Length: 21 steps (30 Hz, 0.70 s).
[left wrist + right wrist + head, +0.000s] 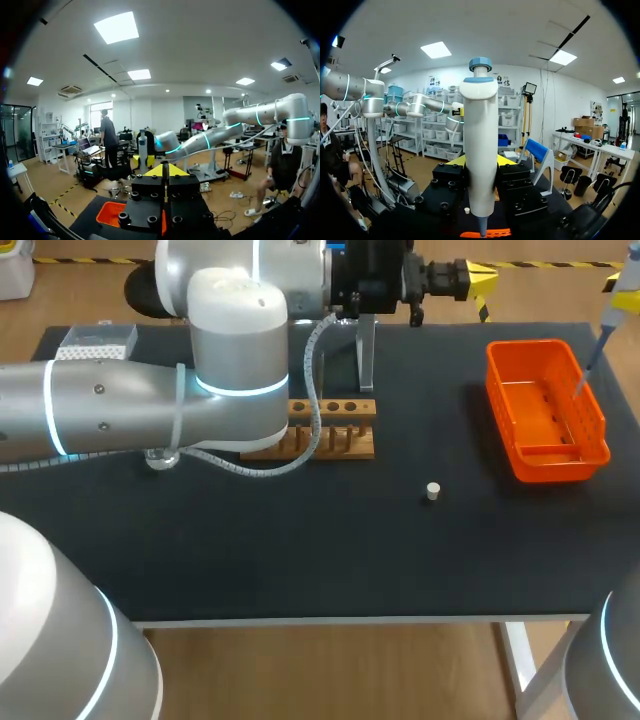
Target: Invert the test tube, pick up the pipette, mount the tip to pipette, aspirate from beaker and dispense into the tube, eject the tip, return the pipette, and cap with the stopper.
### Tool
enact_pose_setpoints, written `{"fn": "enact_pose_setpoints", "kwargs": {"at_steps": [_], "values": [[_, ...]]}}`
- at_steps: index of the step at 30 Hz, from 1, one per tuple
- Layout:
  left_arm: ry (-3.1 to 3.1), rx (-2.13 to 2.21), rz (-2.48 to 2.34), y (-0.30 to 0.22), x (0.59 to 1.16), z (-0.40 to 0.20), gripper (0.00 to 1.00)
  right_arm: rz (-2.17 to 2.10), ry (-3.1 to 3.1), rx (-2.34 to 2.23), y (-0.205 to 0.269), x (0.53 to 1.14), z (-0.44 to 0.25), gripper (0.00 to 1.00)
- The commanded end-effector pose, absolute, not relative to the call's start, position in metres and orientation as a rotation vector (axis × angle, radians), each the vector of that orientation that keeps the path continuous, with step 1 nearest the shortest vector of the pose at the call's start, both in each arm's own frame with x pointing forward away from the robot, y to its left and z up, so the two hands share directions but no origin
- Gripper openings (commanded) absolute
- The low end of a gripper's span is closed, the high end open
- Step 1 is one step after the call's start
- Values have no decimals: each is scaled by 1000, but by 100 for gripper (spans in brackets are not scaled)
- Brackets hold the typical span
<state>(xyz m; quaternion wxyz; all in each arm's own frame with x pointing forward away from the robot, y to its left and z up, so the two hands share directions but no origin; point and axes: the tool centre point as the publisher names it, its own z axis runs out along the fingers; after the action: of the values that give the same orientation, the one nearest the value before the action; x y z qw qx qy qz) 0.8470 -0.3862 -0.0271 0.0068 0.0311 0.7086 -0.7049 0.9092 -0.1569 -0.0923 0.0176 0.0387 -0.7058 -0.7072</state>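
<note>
Pipette: smooth white cylinder, blue cap, clamped in right gripper.
Left gripper: 2 yellow tips pressed together.
Basket: orange slotted plastic.

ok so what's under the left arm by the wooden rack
Below the left arm a clear glass rim, likely the beaker, peeks out. The wooden rack shows only its right end; the arm covers its left part, so what that part holds can't be seen.
</note>
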Motion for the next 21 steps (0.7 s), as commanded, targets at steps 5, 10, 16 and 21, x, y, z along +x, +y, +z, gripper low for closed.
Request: {"fn": "enact_pose_setpoints", "kwargs": {"at_steps": [5,10,16,21], "values": [[2245,146,-2164,-434,865,-9,0,-2196,-2198,117,-157,908,-91,0],[2258,118,-2162,-459,871,1,0,-2196,-2198,117,-157,908,-91,0],[2252,108,-2189,-488,878,7,0,-2196,-2198,117,-157,908,-91,0],[2250,119,-2221,-507,884,6,0,-2196,-2198,117,-157,908,-91,0]]}}
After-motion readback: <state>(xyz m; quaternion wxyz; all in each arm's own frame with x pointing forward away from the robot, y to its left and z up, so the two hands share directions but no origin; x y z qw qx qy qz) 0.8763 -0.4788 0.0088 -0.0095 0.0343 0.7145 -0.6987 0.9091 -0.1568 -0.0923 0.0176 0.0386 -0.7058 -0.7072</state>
